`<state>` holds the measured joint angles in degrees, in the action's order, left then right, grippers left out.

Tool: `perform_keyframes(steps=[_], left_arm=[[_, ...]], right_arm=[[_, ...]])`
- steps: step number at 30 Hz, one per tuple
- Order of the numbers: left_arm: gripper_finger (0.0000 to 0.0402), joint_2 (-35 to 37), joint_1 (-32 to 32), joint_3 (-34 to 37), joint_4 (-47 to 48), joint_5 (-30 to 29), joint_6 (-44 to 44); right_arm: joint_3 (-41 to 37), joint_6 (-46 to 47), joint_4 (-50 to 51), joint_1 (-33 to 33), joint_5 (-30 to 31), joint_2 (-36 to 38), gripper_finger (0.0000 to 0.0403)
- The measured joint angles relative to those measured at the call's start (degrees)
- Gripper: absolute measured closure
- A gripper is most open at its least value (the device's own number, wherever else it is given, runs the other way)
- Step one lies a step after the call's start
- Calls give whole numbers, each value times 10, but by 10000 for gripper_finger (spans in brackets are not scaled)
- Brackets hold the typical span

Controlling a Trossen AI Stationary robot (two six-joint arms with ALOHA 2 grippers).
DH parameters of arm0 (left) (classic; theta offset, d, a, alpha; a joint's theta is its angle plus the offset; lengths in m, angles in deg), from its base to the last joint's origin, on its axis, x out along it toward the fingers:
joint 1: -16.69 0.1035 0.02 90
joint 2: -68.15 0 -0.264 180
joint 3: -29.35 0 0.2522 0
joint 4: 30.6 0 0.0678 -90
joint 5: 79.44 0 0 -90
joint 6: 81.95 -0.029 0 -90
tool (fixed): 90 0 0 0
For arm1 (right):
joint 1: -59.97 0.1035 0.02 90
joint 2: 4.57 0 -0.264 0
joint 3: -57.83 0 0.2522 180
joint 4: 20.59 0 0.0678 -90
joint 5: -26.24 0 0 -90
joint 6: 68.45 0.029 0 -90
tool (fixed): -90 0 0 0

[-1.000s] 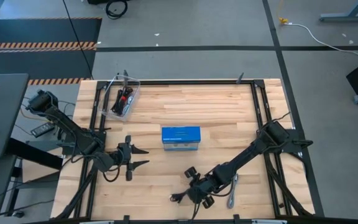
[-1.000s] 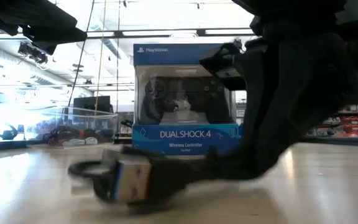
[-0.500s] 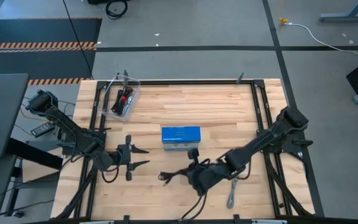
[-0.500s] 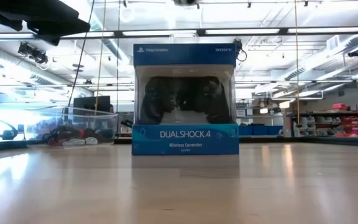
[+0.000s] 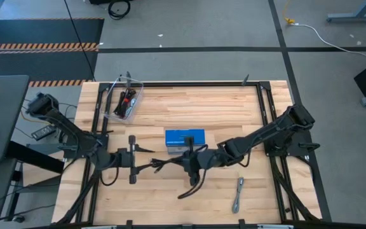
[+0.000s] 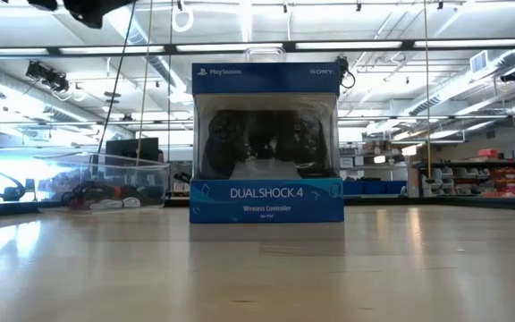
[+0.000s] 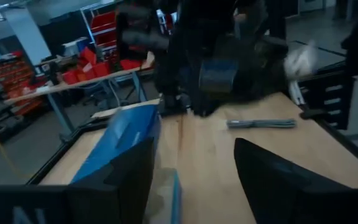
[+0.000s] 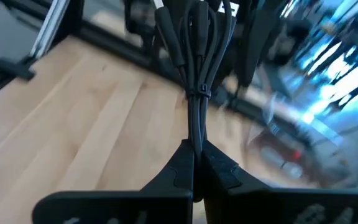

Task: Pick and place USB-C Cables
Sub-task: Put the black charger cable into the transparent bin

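Since the earlier frame, the right gripper (image 5: 189,160) has been carried from the near edge to just in front of the blue box (image 5: 184,139). It is closed on a black bundled USB-C cable (image 8: 196,59), held above the surface (image 5: 234,108). The left gripper (image 5: 138,159) is spread wide and empty, facing it. A handover seems in hand; next, the cable's free end must be brought between the left fingers (image 7: 272,180).

— Where do we have our left claw (image 5: 146,159)?
— High over mid-desk, fingers (image 7: 272,180) spread wide, pointing at our right arm.
— And our right claw (image 5: 182,161)?
— Stretched across to meet it, fingers (image 8: 182,165) pinched together.
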<state>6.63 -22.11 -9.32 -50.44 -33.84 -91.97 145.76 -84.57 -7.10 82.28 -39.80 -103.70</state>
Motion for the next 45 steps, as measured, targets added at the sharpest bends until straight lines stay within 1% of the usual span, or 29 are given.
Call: perform_keyframes(steps=[3,6,10,17,24,26,29,32,35,41,43,45], left_arm=[[156,0,14,0,0,2,3],[143,0,25,0,-10,14,6],[134,0,33,0,-62,56,-13],[133,0,58,0,-114,128,-13],[133,-19,71,1,-135,151,-8],[134,-35,72,0,-152,168,-2],[140,-60,71,0,-177,172,2],[159,-79,71,0,-205,171,4],[194,-89,71,0,-221,171,1],[295,-88,71,0,-232,169,1],[331,-88,71,0,-233,156,1],[360,-88,69,0,-233,132,-2]], right_arm=[[0,-38,-48,-1,-2,1,393],[0,-45,-61,-8,-25,1,393],[0,-45,-62,-18,-31,1,393],[0,-45,-68,-27,-32,-1,393],[0,-39,-63,-27,-37,-1,393],[0,-32,-62,-29,-39,-1,393],[0,-26,-61,-30,-46,-2,392],[0,-15,-65,-30,-46,-2,384],[0,-14,-65,-30,-46,-2,376],[0,-14,-64,-30,-47,-2,387],[0,-14,-65,-29,-47,-2,385],[0,-14,-65,-29,-45,-2,373]])
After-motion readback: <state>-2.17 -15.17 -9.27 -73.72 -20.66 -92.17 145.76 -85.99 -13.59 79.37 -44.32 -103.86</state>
